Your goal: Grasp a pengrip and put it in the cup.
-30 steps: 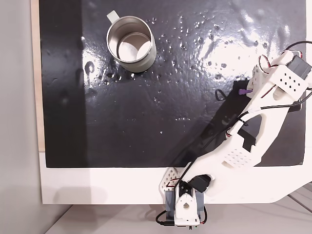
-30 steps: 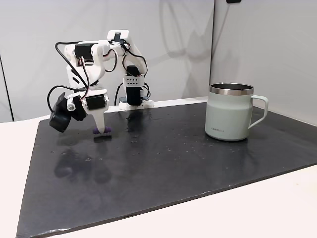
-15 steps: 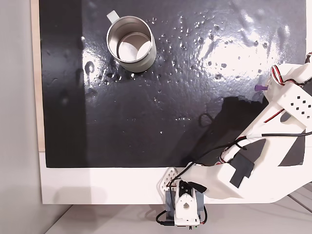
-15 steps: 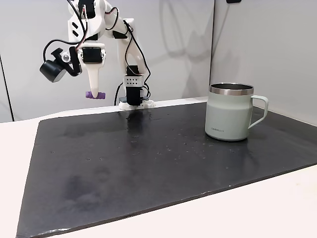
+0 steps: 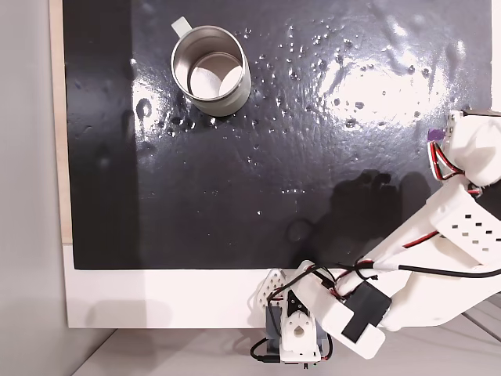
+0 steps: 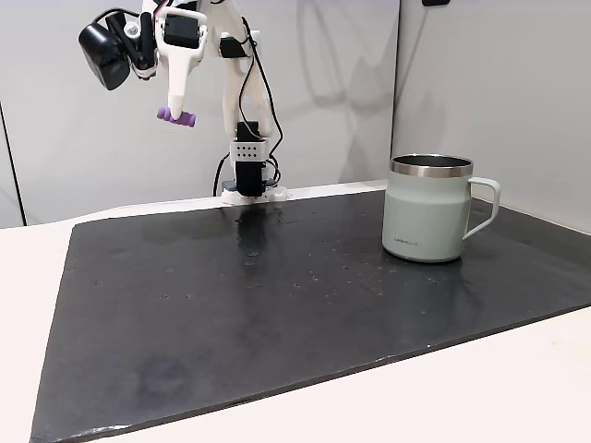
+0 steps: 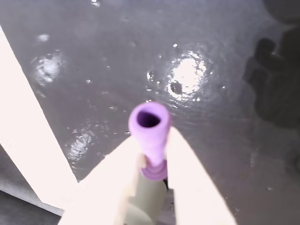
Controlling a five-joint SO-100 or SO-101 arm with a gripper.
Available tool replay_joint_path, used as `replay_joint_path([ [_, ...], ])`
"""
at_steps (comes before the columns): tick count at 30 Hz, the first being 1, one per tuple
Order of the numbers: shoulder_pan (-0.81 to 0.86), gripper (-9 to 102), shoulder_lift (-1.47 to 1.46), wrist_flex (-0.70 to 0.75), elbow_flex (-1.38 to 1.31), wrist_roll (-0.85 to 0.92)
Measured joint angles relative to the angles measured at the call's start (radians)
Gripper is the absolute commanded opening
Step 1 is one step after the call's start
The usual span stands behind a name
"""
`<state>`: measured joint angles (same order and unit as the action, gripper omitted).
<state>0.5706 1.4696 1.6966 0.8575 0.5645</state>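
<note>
Claw (image 6: pixel 175 113) raised high, clamped on pengrip (image 6: pixel 177 116) (purple, hollow end outward), cup (image 6: pixel 428 208) well apart

My pincer (image 5: pixel 440 138) holds the purple pengrip (image 5: pixel 434 136) at the right edge, well apart from the cup (image 5: pixel 210 71)
</note>
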Motion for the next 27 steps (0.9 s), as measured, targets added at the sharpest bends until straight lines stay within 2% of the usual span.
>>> replay_joint_path([
  [8,-0.087,1,0.021,0.0,-0.058,-0.049],
  [18,-0.287,0,0.02,0.0,-0.161,-0.235],
  [27,-0.491,0,-0.097,0.0,-0.302,-0.426],
])
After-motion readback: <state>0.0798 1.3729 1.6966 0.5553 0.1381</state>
